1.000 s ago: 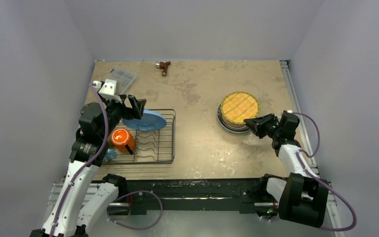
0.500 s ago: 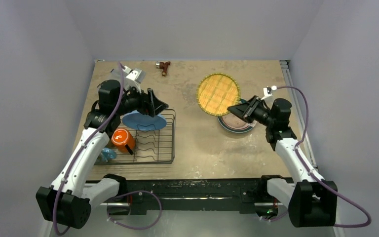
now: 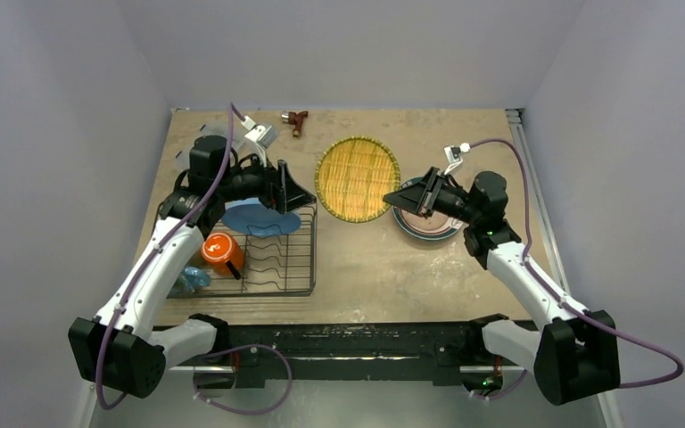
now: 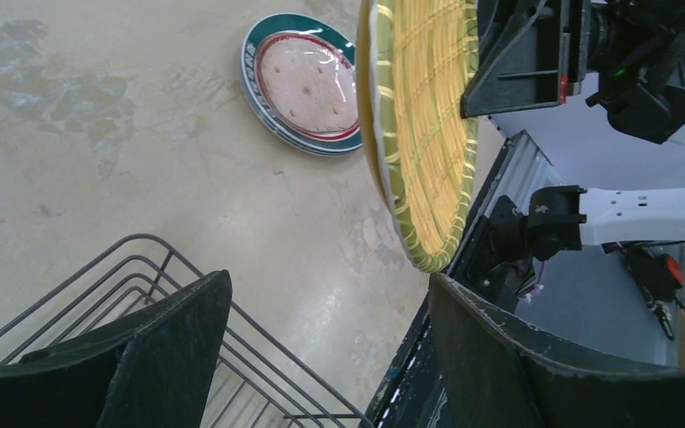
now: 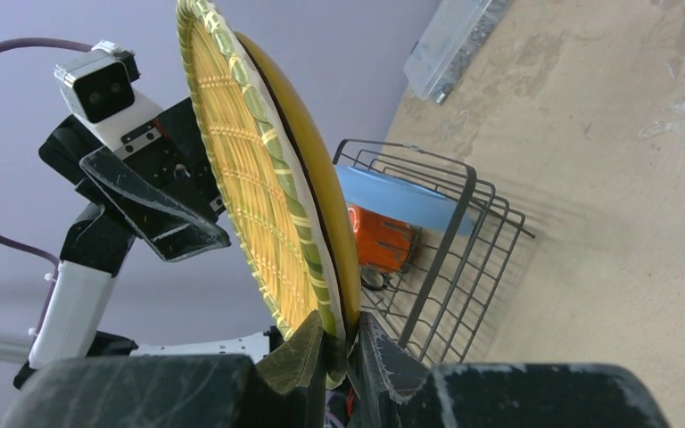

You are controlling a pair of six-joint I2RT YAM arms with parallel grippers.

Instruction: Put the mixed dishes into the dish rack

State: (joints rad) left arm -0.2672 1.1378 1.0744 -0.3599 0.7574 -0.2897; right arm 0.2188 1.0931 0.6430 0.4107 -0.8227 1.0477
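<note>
Gripping the yellow woven-pattern plate [image 3: 357, 178] by its rim, right fingers [image 3: 406, 194] are holding it nearly flat beside the dish rack [image 3: 276, 267]. Left fingers [image 3: 292, 190] are hanging open over that rack.

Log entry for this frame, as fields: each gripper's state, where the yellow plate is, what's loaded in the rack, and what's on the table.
left gripper: open, empty, over the far right corner of the dish rack
right gripper: shut on the rim of the yellow woven plate
yellow woven plate: in the air, nearly flat, between the two grippers; not gripped by the left one
loaded in rack: light blue plate, orange mug
on table: green-rimmed plate, right of the rack
</note>
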